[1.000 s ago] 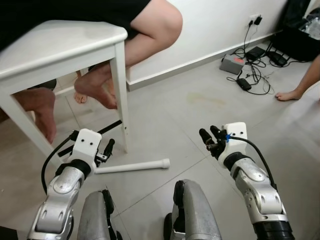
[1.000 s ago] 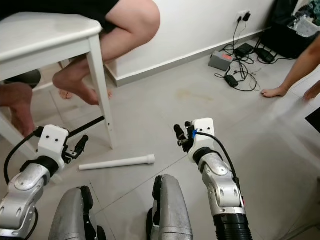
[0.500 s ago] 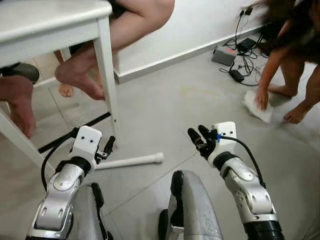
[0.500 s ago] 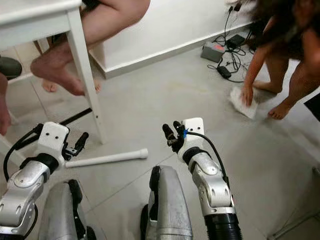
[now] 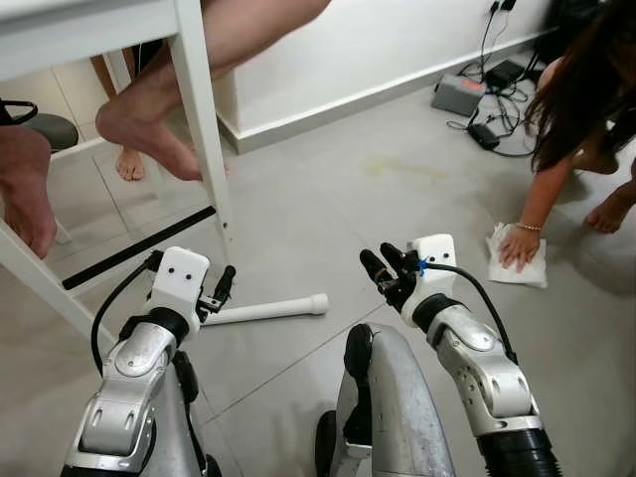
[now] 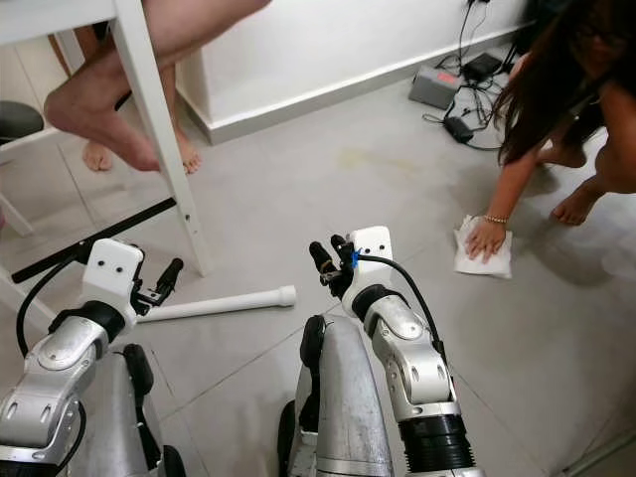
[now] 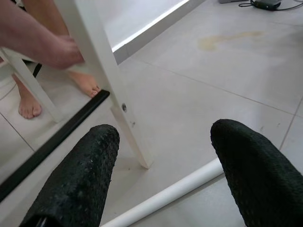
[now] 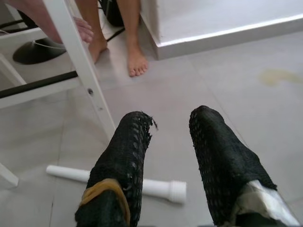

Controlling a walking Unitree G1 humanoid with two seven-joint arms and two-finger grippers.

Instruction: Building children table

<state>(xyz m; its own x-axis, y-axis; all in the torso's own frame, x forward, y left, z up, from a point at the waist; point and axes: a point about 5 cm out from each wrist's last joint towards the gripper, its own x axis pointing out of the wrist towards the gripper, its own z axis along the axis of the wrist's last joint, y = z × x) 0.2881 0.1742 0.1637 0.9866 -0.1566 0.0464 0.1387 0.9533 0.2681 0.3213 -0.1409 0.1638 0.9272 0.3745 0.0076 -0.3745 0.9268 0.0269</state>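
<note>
Left eye view: white round table leg [image 5: 266,310] lies on grey floor tiles [image 5: 328,214], lower centre
Left gripper [image 5: 225,282]: fingers apart, hovering just above the leg's near end, closer than a second ago
Right gripper [image 5: 383,271]: fingers slightly apart, empty, right of the leg
White wooden table [image 5: 204,139]: upper left, person seated on it
Change: camera shifted; a person now wipes the floor with a white cloth [image 5: 519,266] at right
Meaning: leg not yet grasped

Silver arms; white wrists; black fingers [image 5: 227,279]
</note>
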